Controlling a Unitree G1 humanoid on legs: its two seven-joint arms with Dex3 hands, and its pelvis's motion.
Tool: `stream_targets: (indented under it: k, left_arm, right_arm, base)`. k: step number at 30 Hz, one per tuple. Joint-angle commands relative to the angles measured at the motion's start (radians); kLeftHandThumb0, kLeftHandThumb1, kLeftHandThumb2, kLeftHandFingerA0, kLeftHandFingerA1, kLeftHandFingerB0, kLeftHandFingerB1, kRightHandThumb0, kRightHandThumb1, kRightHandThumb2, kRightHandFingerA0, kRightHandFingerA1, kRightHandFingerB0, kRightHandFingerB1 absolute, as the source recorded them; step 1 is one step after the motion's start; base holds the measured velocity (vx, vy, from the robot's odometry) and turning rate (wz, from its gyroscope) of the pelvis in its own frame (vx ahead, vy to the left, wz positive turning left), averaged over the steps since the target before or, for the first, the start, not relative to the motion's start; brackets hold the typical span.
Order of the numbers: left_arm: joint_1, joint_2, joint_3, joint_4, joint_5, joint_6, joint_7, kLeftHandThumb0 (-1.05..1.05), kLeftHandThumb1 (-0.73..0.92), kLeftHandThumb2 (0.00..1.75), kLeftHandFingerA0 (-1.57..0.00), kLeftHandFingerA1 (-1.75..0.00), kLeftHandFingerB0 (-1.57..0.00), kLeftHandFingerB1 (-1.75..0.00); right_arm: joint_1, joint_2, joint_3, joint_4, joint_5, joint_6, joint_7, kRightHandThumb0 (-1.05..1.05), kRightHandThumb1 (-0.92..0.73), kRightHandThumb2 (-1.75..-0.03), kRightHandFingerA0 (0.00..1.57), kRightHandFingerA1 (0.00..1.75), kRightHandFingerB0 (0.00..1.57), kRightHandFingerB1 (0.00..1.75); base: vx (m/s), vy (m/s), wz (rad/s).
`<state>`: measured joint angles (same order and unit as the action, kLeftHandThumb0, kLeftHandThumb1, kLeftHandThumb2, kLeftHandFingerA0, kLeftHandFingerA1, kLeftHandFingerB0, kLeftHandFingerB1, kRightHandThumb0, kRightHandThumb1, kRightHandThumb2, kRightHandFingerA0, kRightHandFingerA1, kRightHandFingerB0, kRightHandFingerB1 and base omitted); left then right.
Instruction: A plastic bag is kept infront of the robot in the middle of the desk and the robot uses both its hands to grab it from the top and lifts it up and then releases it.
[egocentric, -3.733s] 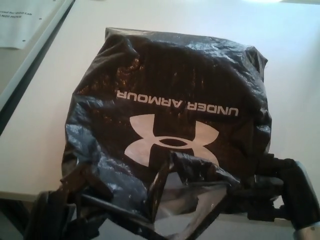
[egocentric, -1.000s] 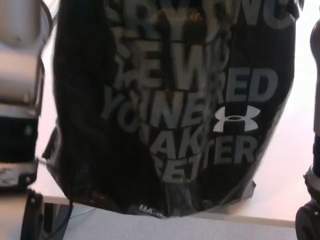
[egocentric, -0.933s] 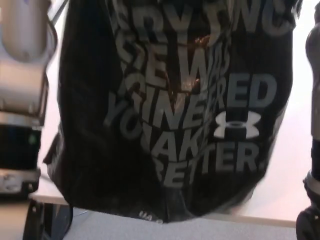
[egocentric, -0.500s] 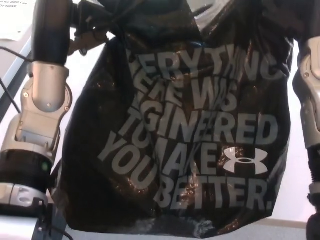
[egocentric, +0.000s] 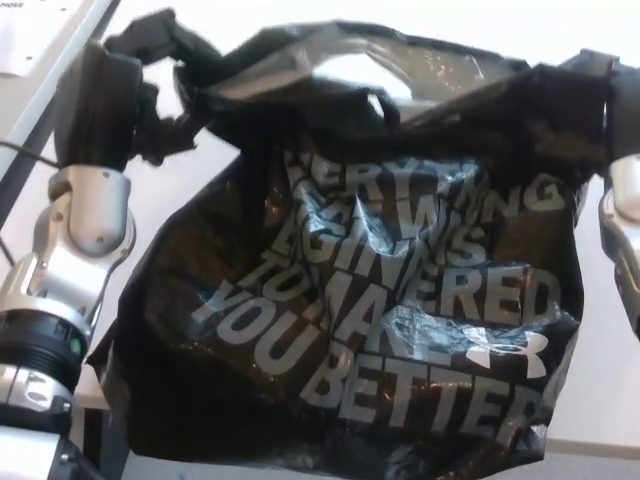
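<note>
Black plastic bag (egocentric: 380, 320) fills near view, bottom sagging by worktop (egocentric: 600, 400) front edge. Further back, left hand (egocentric: 150, 70) grips top left corner, right hand (egocentric: 585, 100) grips top right. Letting go looks left.
</note>
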<state>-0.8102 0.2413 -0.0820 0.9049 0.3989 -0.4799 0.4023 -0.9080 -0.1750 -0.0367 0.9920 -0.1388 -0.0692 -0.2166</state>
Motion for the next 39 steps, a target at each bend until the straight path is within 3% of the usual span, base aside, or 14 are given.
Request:
stream_targets:
  k: [1, 3, 4, 6, 13, 14, 15, 22, 23, 25, 26, 28, 37, 39]
  left_arm:
    - [0.005, 0.038, -0.027, 0.035, 0.052, 0.148, 0.032, -0.26, 0.50, 0.53, -0.42, -0.43, -0.39, -0.37]
    - [0.006, 0.039, -0.015, 0.027, 0.011, 0.171, -0.047, -0.30, 0.44, 0.95, -0.02, -0.50, 0.00, -0.47]
    - [0.006, 0.043, -0.013, 0.018, -0.007, 0.188, -0.097, -0.53, 0.57, 0.60, -0.06, -0.25, -0.12, -0.25]
    - [0.019, 0.064, -0.024, -0.007, -0.006, 0.199, -0.153, -0.70, 0.48, 0.84, 0.00, -0.20, -0.07, -0.31]
    - [0.084, 0.112, -0.035, -0.094, -0.004, 0.208, -0.207, -0.92, 0.64, 0.96, 0.00, -0.07, -0.11, -0.19]
    - [0.092, 0.113, -0.028, -0.108, -0.015, 0.211, -0.218, -0.80, 0.76, 0.63, 0.00, -0.08, -0.05, -0.27]
    - [0.135, 0.137, -0.013, -0.160, -0.027, 0.205, -0.237, -0.98, 0.71, 1.03, 0.00, -0.04, -0.06, -0.17]
    - [0.255, 0.150, 0.053, -0.329, -0.108, 0.215, -0.317, -0.80, 0.76, 0.63, 0.00, -0.14, -0.07, -0.28]
    - [0.328, 0.162, 0.071, -0.427, -0.129, 0.231, -0.346, -0.93, 0.67, 0.99, 0.00, -0.06, -0.09, -0.18]
    - [0.391, 0.173, 0.079, -0.513, -0.128, 0.236, -0.363, -0.92, 0.68, 1.00, 0.00, -0.06, -0.09, -0.18]
    - [0.473, 0.190, 0.093, -0.607, -0.133, 0.206, -0.370, -0.90, 0.68, 1.00, 0.00, -0.07, -0.09, -0.22]
    - [0.542, 0.197, 0.108, -0.683, -0.142, 0.177, -0.374, -0.83, 0.67, 1.02, 0.00, -0.13, -0.06, -0.25]
    - [0.913, 0.172, 0.209, -1.061, -0.314, 0.142, -0.442, -0.82, 0.70, 1.08, -0.07, -0.31, -0.06, -0.31]
    - [1.004, 0.158, 0.225, -1.106, -0.334, 0.084, -0.430, -0.82, 0.86, 0.67, -0.12, -0.29, -0.11, -0.26]
  right_arm:
    - [-0.051, -0.041, 0.014, 0.117, -0.042, -0.018, -0.082, -0.28, -0.50, -0.81, 1.09, 1.39, 0.82, 1.14]
    - [-0.074, -0.054, 0.031, 0.144, -0.059, 0.016, -0.077, -0.30, -0.65, -0.59, 0.77, 1.15, 0.68, 0.78]
    - [-0.094, -0.065, 0.037, 0.161, -0.056, 0.050, -0.044, -0.48, -0.67, -0.60, 0.58, 0.57, 0.33, 0.38]
    - [-0.108, -0.084, 0.032, 0.175, -0.032, 0.070, 0.049, -0.67, -0.67, -0.62, 0.27, 0.39, 0.00, 0.09]
    - [-0.076, -0.117, 0.029, 0.176, -0.011, 0.016, 0.134, -0.89, -0.60, -0.96, 0.07, 0.22, 0.00, 0.03]
    - [-0.074, -0.118, 0.019, 0.172, 0.001, 0.015, 0.148, -0.90, -0.62, -0.97, 0.01, 0.14, 0.00, 0.04]
    - [-0.050, -0.138, -0.013, 0.151, 0.040, -0.038, 0.210, -1.00, -0.70, -0.99, 0.00, 0.01, 0.00, 0.00]
    - [-0.011, -0.179, -0.027, 0.065, 0.046, -0.076, 0.278, -0.87, -0.68, -0.93, 0.00, 0.00, 0.00, 0.00]
    - [0.022, -0.220, -0.008, -0.017, 0.043, -0.111, 0.360, -1.05, -0.80, -1.10, 0.00, 0.11, 0.00, 0.09]
    - [0.052, -0.248, -0.003, -0.097, 0.042, -0.094, 0.389, -0.89, -0.84, -0.66, 0.00, 0.00, 0.00, 0.00]
    - [0.100, -0.275, -0.015, -0.236, 0.060, -0.050, 0.409, -1.01, -0.76, -1.08, 0.00, 0.11, 0.00, 0.07]
    - [0.139, -0.297, -0.033, -0.343, 0.086, -0.014, 0.438, -1.01, -0.72, -1.05, 0.08, 0.43, 0.00, 0.01]
    - [0.434, -0.417, -0.186, -0.888, 0.265, 0.128, 0.601, -0.96, -0.73, -1.13, 0.01, 0.33, 0.00, 0.07]
    - [0.553, -0.456, -0.203, -1.012, 0.204, 0.023, 0.603, -0.96, -0.91, -0.68, 0.08, 0.41, 0.00, 0.00]
  base:
    - [0.00, 0.000, 0.00]
    - [0.00, 0.000, 0.00]
    - [0.00, 0.000, 0.00]
    - [0.00, 0.000, 0.00]
    - [0.00, 0.000, 0.00]
    - [0.00, 0.000, 0.00]
    - [0.00, 0.000, 0.00]
    - [0.00, 0.000, 0.00]
    - [0.00, 0.000, 0.00]
    - [0.00, 0.000, 0.00]
    - [0.00, 0.000, 0.00]
    - [0.00, 0.000, 0.00]
    - [0.00, 0.000, 0.00]
    - [0.00, 0.000, 0.00]
